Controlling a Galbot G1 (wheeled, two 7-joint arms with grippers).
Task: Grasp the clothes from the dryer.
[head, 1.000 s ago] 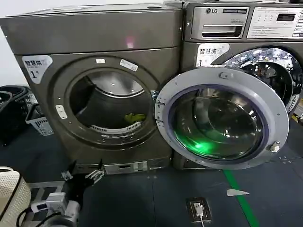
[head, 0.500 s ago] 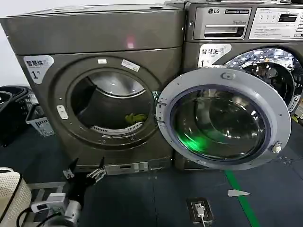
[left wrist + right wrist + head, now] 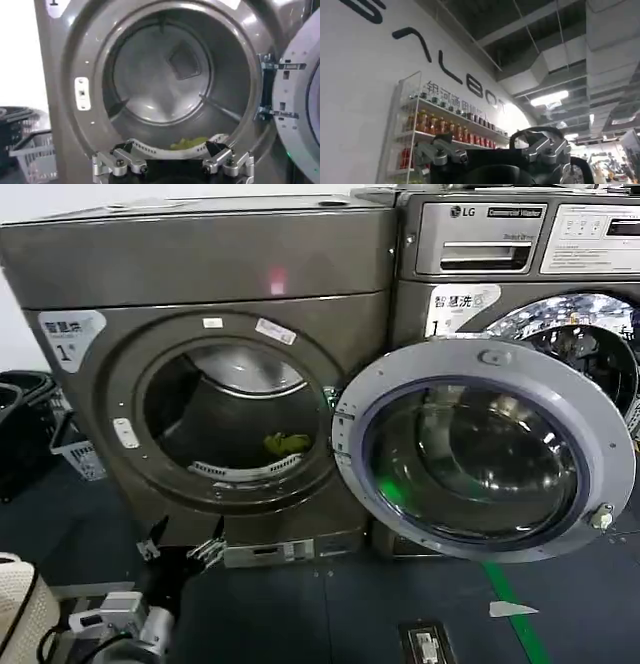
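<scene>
The dryer (image 3: 200,264) is the big dark grey-brown machine on the left, with its round porthole open. Its glass door (image 3: 480,354) with a silver rim is swung out to the right. The clothes (image 3: 287,444), a small yellow-green scrap, lie on the drum floor just behind the lip. My left gripper (image 3: 180,542) hangs open low in front of the machine, below the porthole and holding nothing. In the left wrist view its open fingers frame the clothes (image 3: 190,144) inside the drum (image 3: 160,75). My right gripper (image 3: 492,147) is parked, open, pointing up at a ceiling.
A silver LG machine (image 3: 500,244) stands to the right, partly behind the open door. Dark baskets (image 3: 25,414) and a grey crate (image 3: 75,454) sit on the floor at the left. A green floor line (image 3: 515,604) and a floor socket (image 3: 430,644) lie ahead on the right.
The head view has drawn a little nearer, so both machines look larger. The left gripper stays open below the porthole, nearly where it was.
</scene>
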